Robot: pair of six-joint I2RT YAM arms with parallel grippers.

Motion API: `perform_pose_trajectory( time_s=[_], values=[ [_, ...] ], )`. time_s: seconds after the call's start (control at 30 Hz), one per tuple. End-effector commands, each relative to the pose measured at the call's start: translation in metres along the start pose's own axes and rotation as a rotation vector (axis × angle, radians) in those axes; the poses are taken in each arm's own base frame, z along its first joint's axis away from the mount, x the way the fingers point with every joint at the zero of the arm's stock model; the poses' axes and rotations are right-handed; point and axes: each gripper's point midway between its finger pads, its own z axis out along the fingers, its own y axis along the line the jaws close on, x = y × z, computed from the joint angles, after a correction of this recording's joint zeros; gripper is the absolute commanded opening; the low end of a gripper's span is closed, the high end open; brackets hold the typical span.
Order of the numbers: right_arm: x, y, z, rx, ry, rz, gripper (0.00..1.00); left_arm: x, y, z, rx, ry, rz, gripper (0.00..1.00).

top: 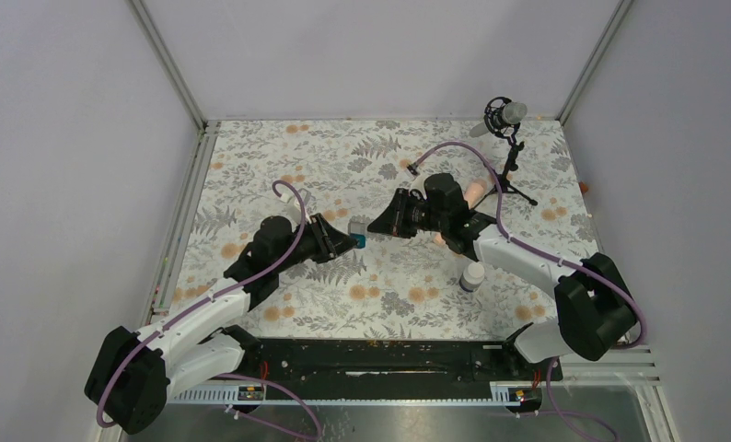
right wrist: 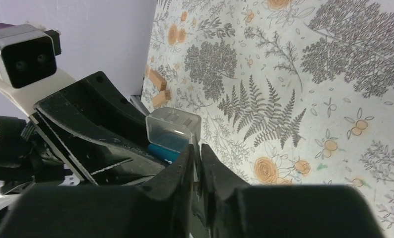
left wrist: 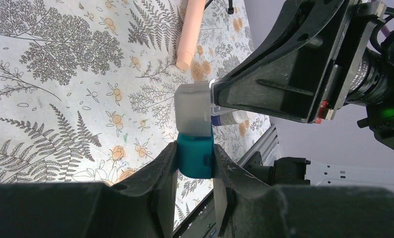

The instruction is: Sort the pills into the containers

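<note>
My left gripper (top: 348,239) is shut on the teal base of a tiny box (top: 358,238), holding it above the floral table. In the left wrist view the teal base (left wrist: 195,156) sits between my fingers, with its translucent lid (left wrist: 192,109) above it. My right gripper (top: 377,226) meets it from the right and is shut on the lid's thin edge (right wrist: 172,126); the jaws (right wrist: 196,148) are nearly closed. The white round bottle (top: 472,276) stands near the right arm. No pills show inside the box.
A black microphone (top: 504,115) on a tripod stands at the back right. A peach cylinder (left wrist: 190,32) lies on the cloth beyond the box, by the right wrist. Small orange pieces (right wrist: 158,80) lie near the table's edge.
</note>
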Motion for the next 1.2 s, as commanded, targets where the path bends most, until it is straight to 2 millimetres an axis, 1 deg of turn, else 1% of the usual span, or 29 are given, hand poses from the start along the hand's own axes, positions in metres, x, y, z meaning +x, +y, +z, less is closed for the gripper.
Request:
perform_pose_trajectory(
  time_s=[0.0, 0.03, 0.07, 0.1, 0.13, 0.2, 0.27, 0.33, 0.37, 0.47, 0.63, 0.77, 0.9, 0.93, 0.97, 1.03, 1.07, 1.1, 1.17],
  values=[
    [-0.008, 0.008, -0.002, -0.02, -0.011, -0.012, 0.08, -0.023, -0.035, -0.002, 0.107, -0.057, 0.032, 0.0],
    [-0.009, 0.009, -0.003, -0.02, -0.017, -0.014, 0.02, -0.023, -0.034, -0.002, 0.103, -0.055, 0.034, 0.0],
    [-0.009, 0.007, -0.003, -0.012, -0.017, -0.015, 0.0, -0.023, -0.033, -0.002, 0.094, -0.054, 0.035, 0.03],
    [-0.01, 0.007, -0.004, -0.005, -0.02, -0.018, 0.0, -0.023, -0.031, -0.001, 0.082, -0.056, 0.034, 0.1],
    [-0.008, 0.003, -0.004, 0.012, -0.015, -0.019, 0.0, -0.023, -0.028, 0.0, 0.068, -0.056, 0.033, 0.19],
    [-0.007, -0.003, -0.004, 0.043, -0.007, -0.028, 0.0, -0.022, -0.025, 0.0, 0.054, -0.049, 0.04, 0.59],
    [-0.005, -0.01, -0.004, 0.075, 0.002, -0.041, 0.0, -0.022, -0.021, 0.001, 0.035, -0.045, 0.053, 0.81],
    [-0.003, -0.023, -0.004, 0.132, 0.009, -0.06, 0.0, -0.021, -0.013, 0.002, -0.006, -0.045, 0.06, 0.97],
    [-0.002, -0.031, -0.004, 0.164, 0.014, -0.069, 0.0, -0.023, -0.008, 0.001, -0.033, -0.05, 0.068, 0.99],
    [0.005, -0.055, -0.004, 0.249, 0.044, -0.105, 0.0, -0.028, 0.004, -0.002, -0.105, -0.083, 0.081, 0.99],
    [0.019, -0.089, 0.004, 0.334, 0.129, -0.159, 0.0, -0.033, 0.013, -0.013, -0.165, -0.122, 0.093, 0.99],
    [0.027, -0.113, 0.01, 0.376, 0.199, -0.165, 0.0, -0.031, 0.016, -0.021, -0.19, -0.118, 0.094, 0.99],
    [0.026, -0.125, 0.015, 0.396, 0.218, -0.167, 0.0, -0.024, 0.019, -0.027, -0.209, -0.098, 0.081, 0.99],
    [0.025, -0.127, 0.015, 0.404, 0.216, -0.171, 0.05, -0.024, 0.019, -0.029, -0.209, -0.095, 0.08, 0.98],
    [0.023, -0.129, 0.015, 0.415, 0.212, -0.175, 0.13, -0.024, 0.019, -0.031, -0.21, -0.098, 0.079, 0.99],
    [0.019, -0.131, 0.013, 0.443, 0.201, -0.179, 0.35, -0.024, 0.018, -0.036, -0.214, -0.105, 0.082, 0.98],
    [0.017, -0.131, 0.011, 0.456, 0.199, -0.184, 0.44, -0.025, 0.017, -0.039, -0.219, -0.111, 0.087, 0.99],
    [0.013, -0.131, 0.008, 0.474, 0.189, -0.19, 0.51, -0.027, 0.016, -0.042, -0.224, -0.116, 0.092, 0.99],
    [0.004, -0.128, -0.001, 0.508, 0.16, -0.204, 0.6, -0.03, 0.017, -0.047, -0.243, -0.127, 0.102, 0.99]
  ],
)
